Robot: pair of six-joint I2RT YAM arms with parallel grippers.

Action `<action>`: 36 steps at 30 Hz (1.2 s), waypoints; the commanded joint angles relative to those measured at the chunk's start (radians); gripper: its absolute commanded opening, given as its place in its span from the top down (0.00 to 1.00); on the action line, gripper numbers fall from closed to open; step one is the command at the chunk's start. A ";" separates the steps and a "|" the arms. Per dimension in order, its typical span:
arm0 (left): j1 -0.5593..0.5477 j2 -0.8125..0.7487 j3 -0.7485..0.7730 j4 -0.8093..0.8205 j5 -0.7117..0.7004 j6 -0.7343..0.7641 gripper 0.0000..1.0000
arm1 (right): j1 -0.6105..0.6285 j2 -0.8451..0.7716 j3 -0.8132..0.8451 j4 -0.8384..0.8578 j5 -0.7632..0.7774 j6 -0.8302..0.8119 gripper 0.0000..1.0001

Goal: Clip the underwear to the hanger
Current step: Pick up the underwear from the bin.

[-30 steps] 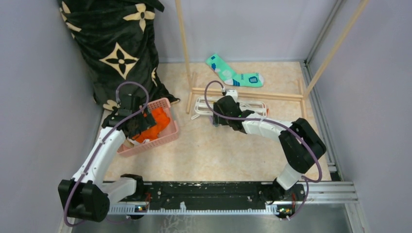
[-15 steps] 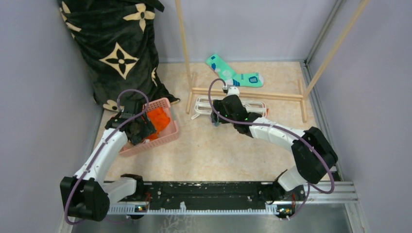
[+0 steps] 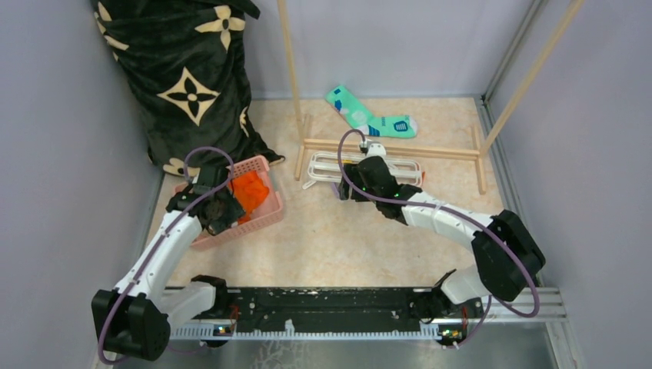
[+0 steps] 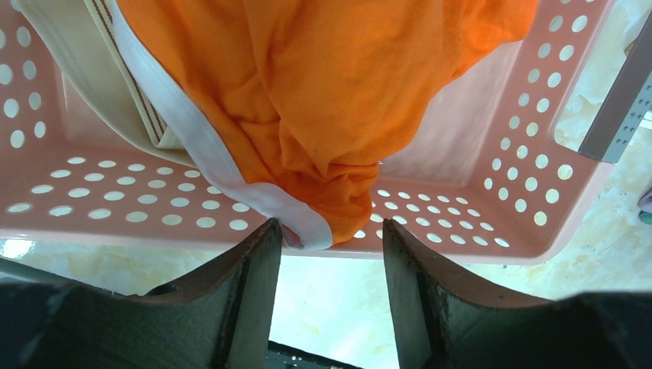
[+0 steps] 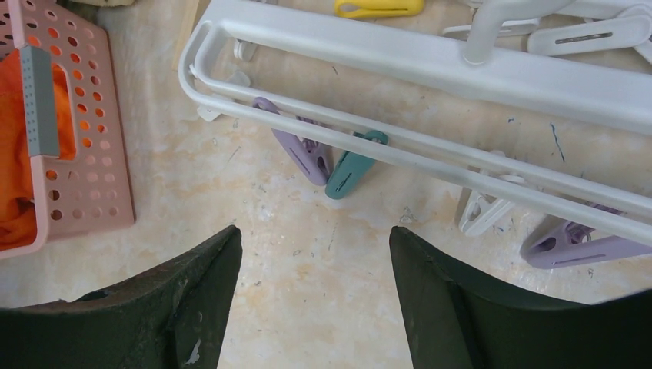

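Underwear [image 4: 323, 115] of bright orange cloth lies in the pink perforated basket [image 4: 492, 207], nine o'clock of the white plastic hanger [image 5: 430, 69]. Our left gripper [image 4: 327, 238] straddles its fold half-open, holding nothing; we should bite deep. Our right gripper [image 5: 315, 246] gapes empty.

Pink perforated basket [image 3: 261, 221], teal sock [image 3: 369, 117], wooden rack [image 3: 384, 146], black floral bag [image 3: 184, 84].

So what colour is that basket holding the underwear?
Pale pink basket, dotted with holes; clearest in the left wrist view.
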 commanded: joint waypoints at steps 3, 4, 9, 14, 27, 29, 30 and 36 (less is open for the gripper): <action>-0.009 0.016 -0.003 0.004 -0.028 -0.012 0.51 | 0.000 -0.070 -0.015 0.021 0.007 0.017 0.29; -0.008 0.024 0.002 0.004 -0.041 -0.009 0.56 | -0.001 -0.078 -0.018 0.020 0.009 0.019 0.29; -0.009 0.048 0.024 0.005 -0.089 0.014 0.78 | 0.000 -0.108 -0.025 0.007 0.015 0.017 0.29; -0.009 0.046 0.076 -0.031 -0.136 0.039 1.00 | -0.001 -0.145 -0.031 0.001 0.012 0.014 0.29; -0.044 -0.026 0.325 0.012 -0.148 0.330 1.00 | 0.000 -0.391 -0.146 0.136 -0.067 -0.140 0.23; -0.115 -0.004 0.398 -0.008 -0.200 0.350 1.00 | 0.000 -0.431 -0.168 0.163 -0.078 -0.154 0.22; -0.159 0.011 0.435 -0.015 -0.226 0.353 1.00 | -0.001 -0.451 -0.174 0.179 -0.084 -0.163 0.22; -0.420 0.129 0.640 -0.056 -0.318 0.344 1.00 | -0.001 -0.569 -0.229 0.320 -0.151 -0.223 0.19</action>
